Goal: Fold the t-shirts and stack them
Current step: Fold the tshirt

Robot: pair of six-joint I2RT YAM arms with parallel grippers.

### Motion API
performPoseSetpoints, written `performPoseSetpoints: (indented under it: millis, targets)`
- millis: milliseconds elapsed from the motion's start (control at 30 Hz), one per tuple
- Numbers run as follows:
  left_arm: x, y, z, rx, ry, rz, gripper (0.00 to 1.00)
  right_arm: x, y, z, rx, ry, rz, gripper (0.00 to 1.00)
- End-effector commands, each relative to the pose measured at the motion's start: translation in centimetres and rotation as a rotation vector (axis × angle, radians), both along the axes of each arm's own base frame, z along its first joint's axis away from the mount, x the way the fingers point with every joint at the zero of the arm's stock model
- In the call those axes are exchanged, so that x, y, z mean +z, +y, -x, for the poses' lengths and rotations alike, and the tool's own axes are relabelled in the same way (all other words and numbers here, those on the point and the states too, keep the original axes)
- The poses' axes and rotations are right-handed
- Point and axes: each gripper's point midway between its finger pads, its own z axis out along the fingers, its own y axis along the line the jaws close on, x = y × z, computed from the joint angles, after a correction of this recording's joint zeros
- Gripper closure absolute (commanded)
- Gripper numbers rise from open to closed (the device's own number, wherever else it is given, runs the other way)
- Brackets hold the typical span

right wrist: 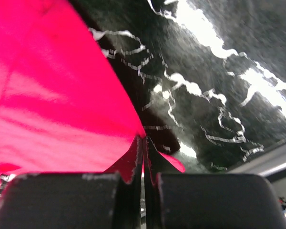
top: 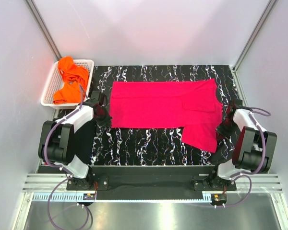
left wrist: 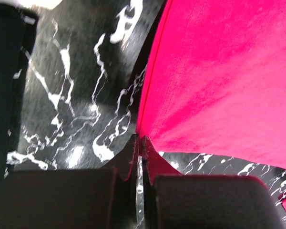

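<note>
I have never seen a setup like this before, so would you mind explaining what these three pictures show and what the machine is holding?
This is a two-armed robot bolted to the near edge of a table. The wide picture comes from a fixed camera overhead; the other two come from cameras on each wrist, looking past that arm's own fingers. On the black white-veined mat a pink t-shirt lies spread out. At the far left a white basket holds orange t-shirts. The left gripper is shut on the pink t-shirt's edge on one side, and the right gripper is shut on its edge on the other, so both arms hold the same shirt.
</note>
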Motion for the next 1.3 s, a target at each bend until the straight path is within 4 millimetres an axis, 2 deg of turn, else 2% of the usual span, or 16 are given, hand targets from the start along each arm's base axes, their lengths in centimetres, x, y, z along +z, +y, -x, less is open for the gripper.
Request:
performPoseSetpoints:
  millis: [0,100,200,233,300,333,367,433,500,533,633,667,733,1000,1133,1267]
  targets:
    - [1.4,0.2,0.1,-0.014,-0.038,0.003,1.00,2.8,-0.8,-0.5,0.017,-0.044,0.054,1.00]
    - [1.9,0.0,-0.4,-0.030,-0.047,0.006,1.00,4.2,-0.7,-2.3,0.050,-0.104,0.036,1.00]
    - [2.4,-0.3,-1.5,-0.042,-0.052,0.008,1.00,5.5,-0.6,-4.4,0.070,-0.154,0.011,1.00]
    - [3.2,-0.3,-2.4,-0.044,-0.071,0.007,1.00,5.5,-0.6,-5.2,0.072,-0.161,0.004,1.00]
    - [3.1,-0.3,-3.2,-0.041,-0.064,-0.005,1.00,6.8,-0.9,-7.3,0.077,-0.217,0.005,1.00]
    - [3.9,-0.4,-4.2,-0.043,-0.085,-0.004,1.00,6.6,-0.6,-8.2,0.082,-0.220,-0.026,1.00]
    - [4.0,-0.4,-4.6,-0.041,-0.088,-0.008,1.00,7.6,-0.6,-9.6,0.090,-0.259,-0.037,1.00]
    - [4.3,-0.5,-5.9,-0.036,-0.093,-0.011,1.00,7.2,-0.7,-11.0,0.093,-0.253,-0.054,1.00]
    - [3.8,-0.5,-6.5,-0.031,-0.076,-0.014,1.00,7.8,-0.8,-12.8,0.107,-0.286,-0.065,1.00]
    - [4.4,-0.5,-7.4,-0.028,-0.094,-0.012,1.00,7.2,-0.9,-13.3,0.107,-0.270,-0.077,1.00]
    - [4.5,-0.5,-8.8,-0.012,-0.098,-0.010,1.00,7.4,-1.0,-15.4,0.118,-0.291,-0.097,1.00]
    - [4.4,-0.4,-9.1,-0.009,-0.095,-0.014,1.00,8.0,-1.0,-16.3,0.123,-0.317,-0.104,1.00]
    - [4.3,-0.1,-10.0,0.002,-0.095,-0.016,1.00,7.5,-1.0,-17.2,0.121,-0.312,-0.118,1.00]
    - [3.9,1.3,-12.0,0.043,-0.081,-0.017,1.00,7.9,-0.7,-20.9,0.123,-0.362,-0.184,1.00]
    - [3.8,1.0,-13.1,0.041,-0.083,-0.001,1.00,7.8,-0.8,-22.7,0.119,-0.377,-0.198,1.00]
    - [3.8,0.9,-13.9,0.046,-0.086,0.003,1.00,8.6,-0.9,-24.2,0.119,-0.410,-0.211,1.00]
